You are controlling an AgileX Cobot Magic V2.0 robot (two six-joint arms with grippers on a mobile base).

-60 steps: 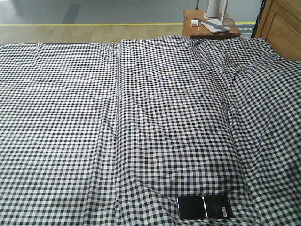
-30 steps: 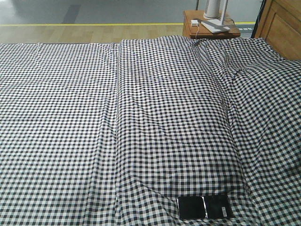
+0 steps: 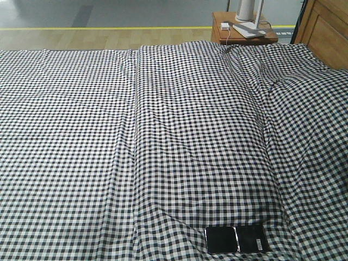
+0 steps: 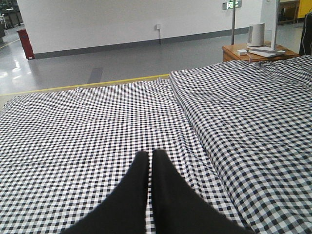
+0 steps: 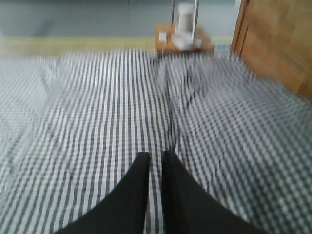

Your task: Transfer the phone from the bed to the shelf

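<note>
- Progress: the task stands at its beginning. The phone [image 3: 237,240] lies flat on the bed [image 3: 163,136]; it has not been lifted, and the whole carry to the shelf is left to do.
- Shelf: the small wooden stand past the bed's far edge, right of the middle, with a white object on it.
- Phone position: close to the near edge of the bed and right of the middle, long side parallel to that edge, screen face up and glossy. It sits just on the near side of a shallow crease in the check cloth.
- Left gripper [image 4: 149,153]: jaws drawn together with barely a sliver between the tips, holding nothing, poised above open cloth.
- Right gripper [image 5: 155,155]: jaws a narrow slit apart — effectively closed — and nothing between them. This view is blurred, so fine detail is not reliable.
- Phone relative to jaws: the phone appears in neither wrist view, and neither arm appears in the front view. Both wrist cameras look across the bed toward its far edge and the shelf, so in my judgement the phone lies below or behind their line of sight — apart from both jaws.
- Remaining work, as judged: part one pair of jaws, bring it down to the phone at the near edge, grip, lift, then carry to the shelf.
</note>
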